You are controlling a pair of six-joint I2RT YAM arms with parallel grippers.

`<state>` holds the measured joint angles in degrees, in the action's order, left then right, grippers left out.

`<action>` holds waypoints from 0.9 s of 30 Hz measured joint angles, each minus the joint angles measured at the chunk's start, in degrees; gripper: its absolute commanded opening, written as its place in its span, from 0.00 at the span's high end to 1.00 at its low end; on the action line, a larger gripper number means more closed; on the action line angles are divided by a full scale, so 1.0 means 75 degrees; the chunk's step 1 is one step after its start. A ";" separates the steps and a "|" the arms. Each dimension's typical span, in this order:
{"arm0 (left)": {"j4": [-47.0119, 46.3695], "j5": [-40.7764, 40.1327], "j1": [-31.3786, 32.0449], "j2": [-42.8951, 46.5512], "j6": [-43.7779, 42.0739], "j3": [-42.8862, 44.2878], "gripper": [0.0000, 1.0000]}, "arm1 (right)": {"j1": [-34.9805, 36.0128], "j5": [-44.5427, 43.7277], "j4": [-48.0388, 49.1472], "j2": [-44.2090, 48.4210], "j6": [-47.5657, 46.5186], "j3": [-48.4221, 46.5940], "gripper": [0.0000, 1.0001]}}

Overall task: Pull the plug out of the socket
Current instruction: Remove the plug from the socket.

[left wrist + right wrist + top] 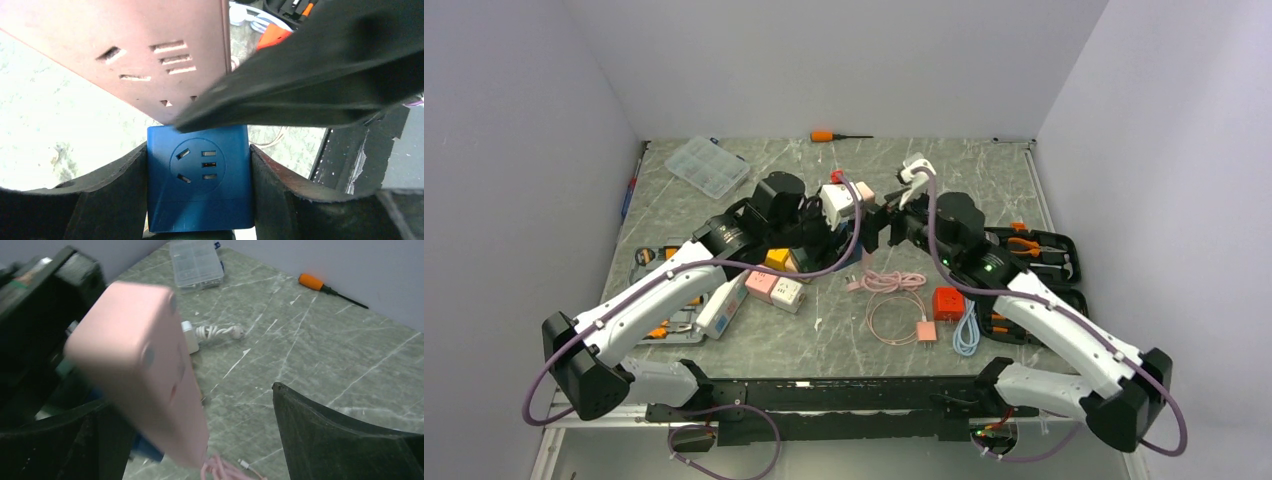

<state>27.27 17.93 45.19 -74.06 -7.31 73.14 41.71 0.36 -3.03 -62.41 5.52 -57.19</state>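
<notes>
1. The step in hand looks like the separation itself. Both arms meet above the middle of the bench (310, 340), and the work is lifted off it.
2. The left fingers (820, 212) are closed partway on the socket (198, 190), a blue outlet block. They press against both its sides and hold it in the air.
3. The right fingers (881, 224) stand wide apart and grip nothing. A pink block (145, 365) hangs between them, tilted and blurred. It is clear of one finger, and it hides its contact with the other.
4. I take the pink block for the plug piece. Its lower corner sits right at the socket's top edge, but a right finger crosses that spot in the left wrist view. I cannot tell whether the two are joined or apart.
5. If the block is seated, the next move calls for the right fingers to close on its flat sides. They would pull straight out while the left fingers hold firm. If it is free, nothing holds it, and it may drop to the bench.
</notes>
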 measured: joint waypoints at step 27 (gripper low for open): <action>0.0160 0.0026 -0.0577 -0.0361 0.0935 0.0868 1.00 | 0.0099 0.0329 0.2401 0.1311 -0.0192 0.3538 0.00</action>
<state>28.47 18.13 40.86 -76.77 -0.30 79.66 42.46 2.83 14.98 -52.58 4.08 -30.65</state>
